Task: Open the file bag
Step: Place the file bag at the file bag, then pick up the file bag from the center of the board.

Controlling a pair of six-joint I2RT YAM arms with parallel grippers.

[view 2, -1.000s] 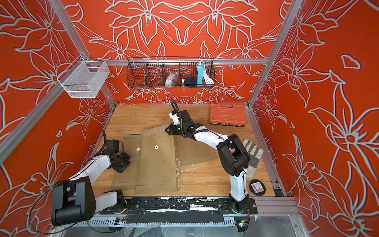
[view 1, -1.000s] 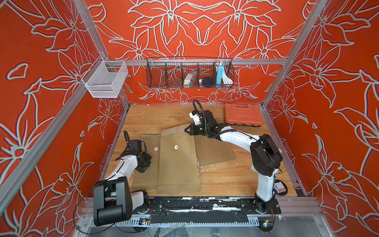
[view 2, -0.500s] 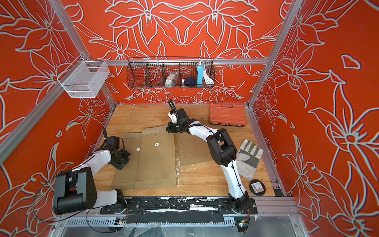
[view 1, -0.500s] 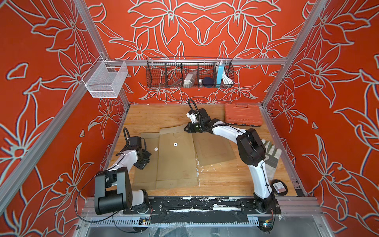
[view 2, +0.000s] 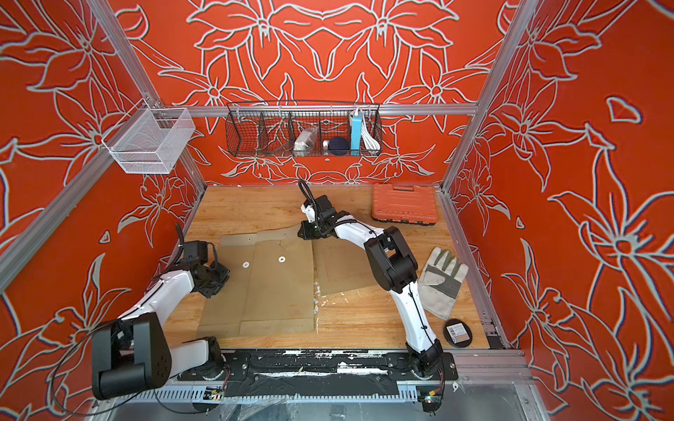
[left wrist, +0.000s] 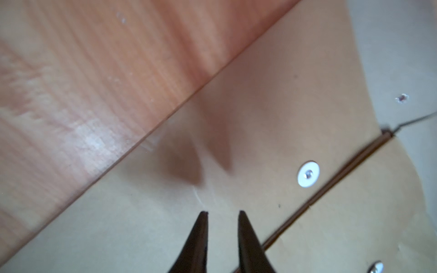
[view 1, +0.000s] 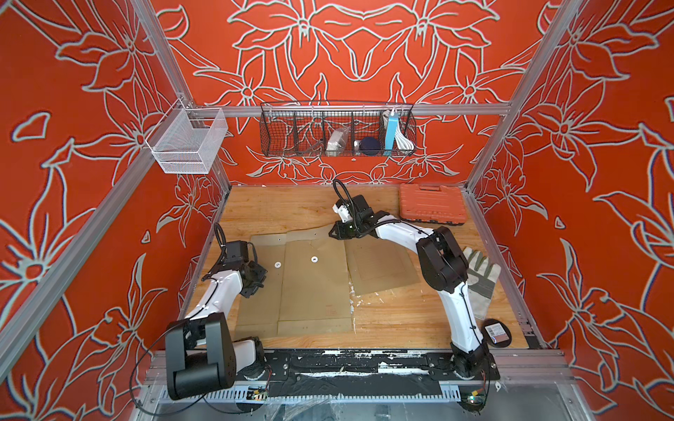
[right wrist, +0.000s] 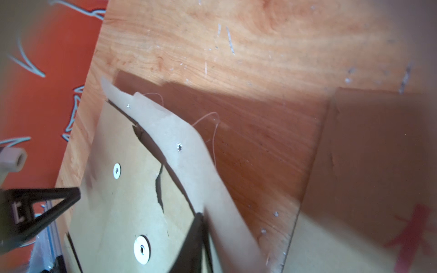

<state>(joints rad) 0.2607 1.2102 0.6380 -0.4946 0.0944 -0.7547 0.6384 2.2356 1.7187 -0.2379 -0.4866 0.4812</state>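
Lying on the worktop (view 1: 291,207): three file bags (view 1: 313,291). One wire basket (view 1: 284,145) holds at least four items (view 1: 391,131). Left end effector (left wrist: 223,212) apart; right end effector (view 1: 334,233) apart.

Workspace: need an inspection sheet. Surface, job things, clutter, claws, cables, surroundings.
Surface: wooden tabletop, scuffed, white flecks.
Job's things: middle file bag overlaps left file bag, its flap lifted; right file bag beside, tilted.
Clutter: orange tool case back right; work glove, black labelled disc right.
Claws: left claw open, empty, above left file bag; right claw at flap, grip unclear.
Cables: black loop on right wrist, another on left wrist.
Surroundings: red floral walls; black wire basket with items; white mesh basket.
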